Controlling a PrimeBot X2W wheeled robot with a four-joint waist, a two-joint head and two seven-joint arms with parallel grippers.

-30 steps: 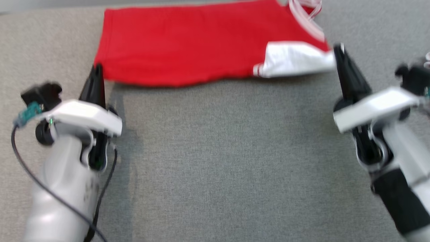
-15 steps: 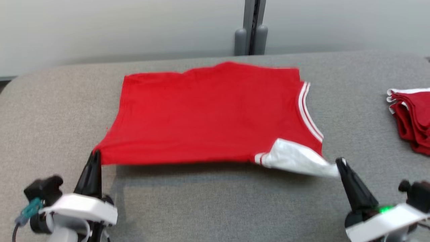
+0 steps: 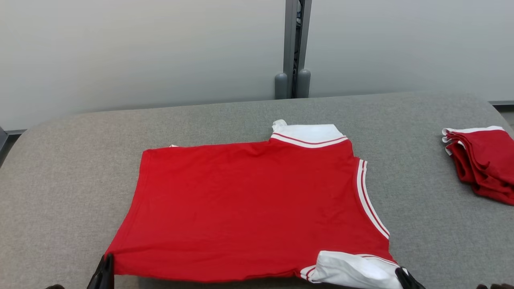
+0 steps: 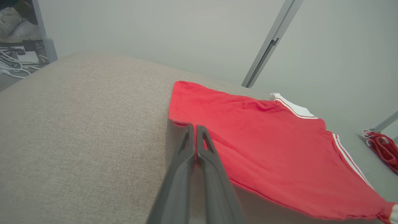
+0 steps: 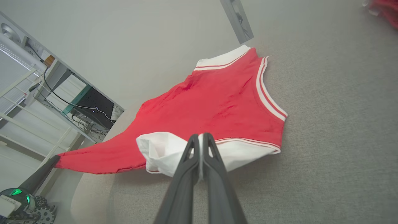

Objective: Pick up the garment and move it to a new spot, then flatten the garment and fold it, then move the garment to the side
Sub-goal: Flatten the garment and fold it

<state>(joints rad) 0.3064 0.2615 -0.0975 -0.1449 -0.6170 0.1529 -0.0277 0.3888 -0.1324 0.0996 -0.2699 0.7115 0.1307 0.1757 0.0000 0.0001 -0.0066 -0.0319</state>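
- We count one red garment (image 3: 249, 208), spread out in the middle.
- We count one pile of folded red clothes (image 3: 482, 160) at the far right; how many pieces are in it we cannot tell.
- We count two grippers: the left gripper (image 4: 196, 128) near left and the right gripper (image 5: 201, 136) near right.
- We count one grey table (image 3: 60, 180).
- We count two rounded grey posts (image 3: 281, 85) at the far edge.

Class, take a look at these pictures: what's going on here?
A two-armed robot holds a red garment by its near edge. The left gripper is shut on the near left corner, the right gripper on the white sleeve. The far part lies on the grey table; folded red garments sit at the right.
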